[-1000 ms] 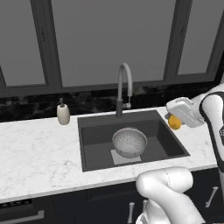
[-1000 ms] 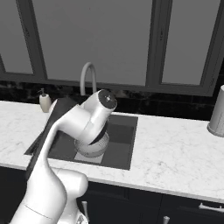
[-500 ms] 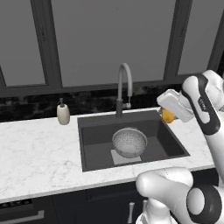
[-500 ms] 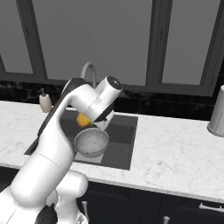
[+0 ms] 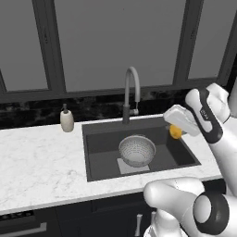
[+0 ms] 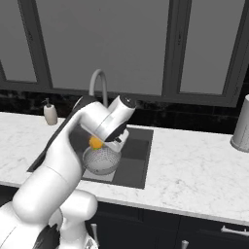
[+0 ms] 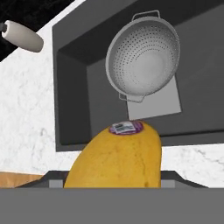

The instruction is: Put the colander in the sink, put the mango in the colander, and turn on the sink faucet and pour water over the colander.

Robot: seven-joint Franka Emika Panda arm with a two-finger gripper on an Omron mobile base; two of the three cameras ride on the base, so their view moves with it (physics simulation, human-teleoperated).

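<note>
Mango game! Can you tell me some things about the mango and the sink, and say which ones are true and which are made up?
1. The end effector holds the mango. True.
2. The mango already lies inside the colander. False: it is held up in the air, near the right edge of the sink.
3. The colander sits in the sink. True.
4. The mango carries a small sticker. True, as the hand view shows.
5. Water pours from the sink faucet. False: no water shows.
6. The soap bottle stands in the sink. False: it stands on the counter.
</note>
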